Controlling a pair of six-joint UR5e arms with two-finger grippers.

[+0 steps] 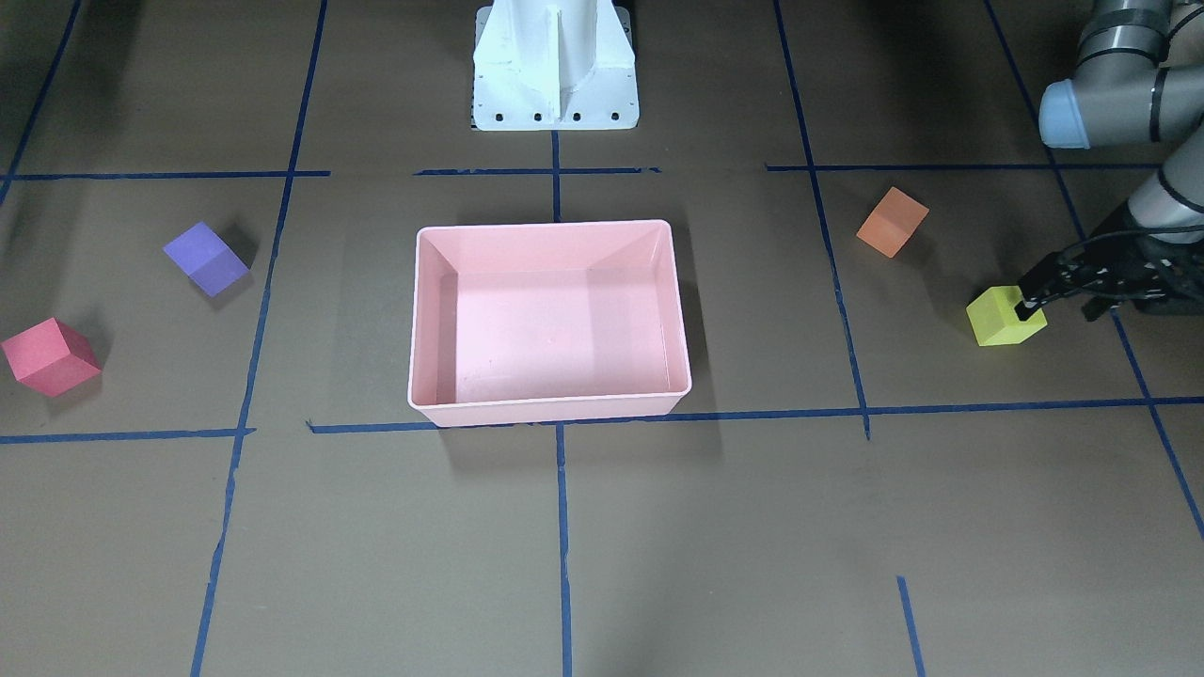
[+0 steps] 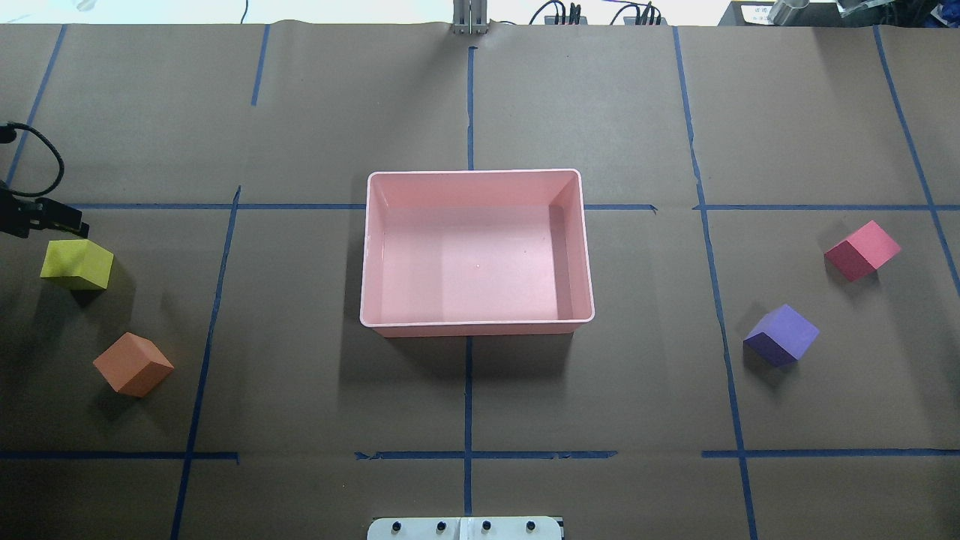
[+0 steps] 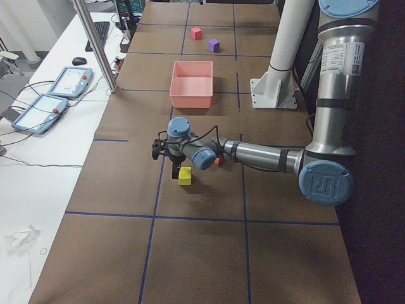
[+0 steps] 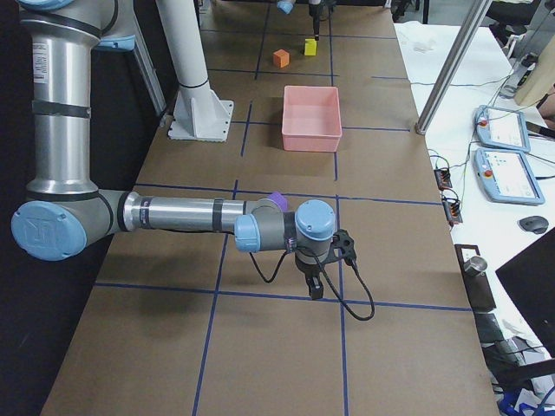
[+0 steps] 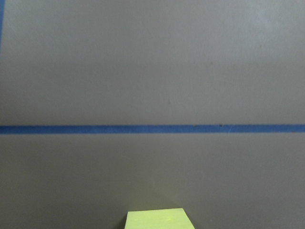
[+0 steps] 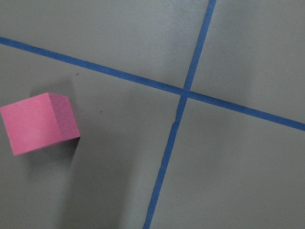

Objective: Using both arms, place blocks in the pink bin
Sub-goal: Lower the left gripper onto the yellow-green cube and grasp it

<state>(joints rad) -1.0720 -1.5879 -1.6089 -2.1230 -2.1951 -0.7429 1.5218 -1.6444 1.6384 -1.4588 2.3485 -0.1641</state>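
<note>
The pink bin (image 1: pixel 546 406) sits mid-table with nothing in it; it also shows in the overhead view (image 2: pixel 472 324). The yellow-green block (image 1: pixel 1002 320) and orange block (image 1: pixel 892 221) lie on my left side. The purple block (image 1: pixel 205 259) and red block (image 1: pixel 49 355) lie on my right side. My left gripper (image 1: pixel 1058 306) looks open and hovers just beside and above the yellow-green block (image 5: pixel 157 219), one fingertip (image 1: pixel 1027 303) over its edge. My right gripper (image 4: pixel 314 290) shows only in the exterior right view, near the purple block (image 4: pixel 277 199); it is open. Its wrist view shows the red block (image 6: pixel 38 123).
The white pedestal (image 1: pixel 555 66) stands at the robot's edge behind the bin. Blue tape lines (image 2: pixel 469 390) grid the brown table. A side bench with tablets (image 3: pixel 69 82) and a metal post (image 3: pixel 95 44) runs along the operators' side.
</note>
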